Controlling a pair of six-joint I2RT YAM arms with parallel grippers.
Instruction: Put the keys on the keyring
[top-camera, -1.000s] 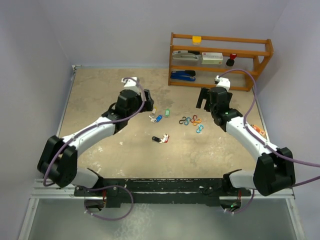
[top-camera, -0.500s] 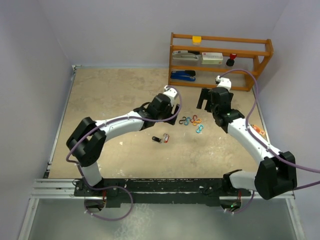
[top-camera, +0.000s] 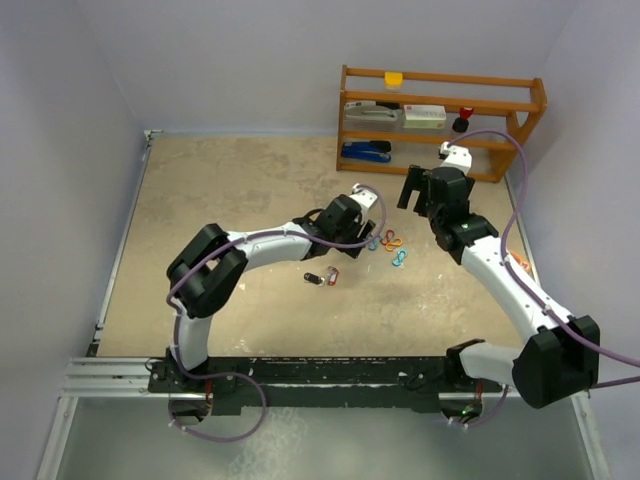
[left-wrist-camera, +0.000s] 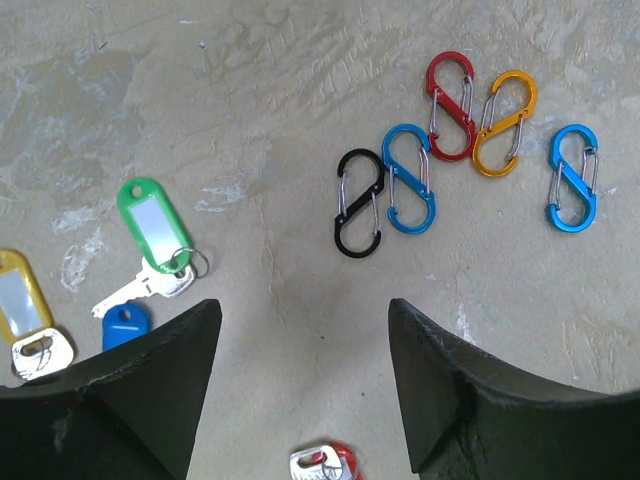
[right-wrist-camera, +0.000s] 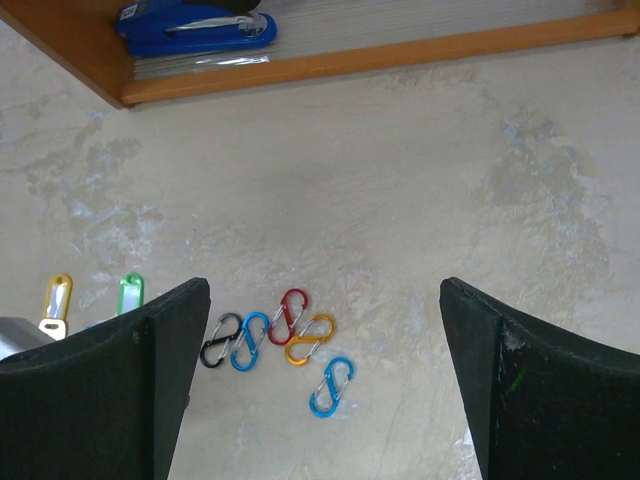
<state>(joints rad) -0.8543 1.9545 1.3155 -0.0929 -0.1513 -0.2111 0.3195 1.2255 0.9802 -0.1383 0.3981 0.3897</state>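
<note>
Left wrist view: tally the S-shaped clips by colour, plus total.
Blue clips: 2
Black clip: 1
Red clip: 1
Orange clip: 1
Total: 5

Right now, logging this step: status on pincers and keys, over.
Left pincer and right pincer open, empty. Small green-tagged metal key lies loose, ungripped. Coloured S-shaped metal clips nearby, apart from it.
</note>
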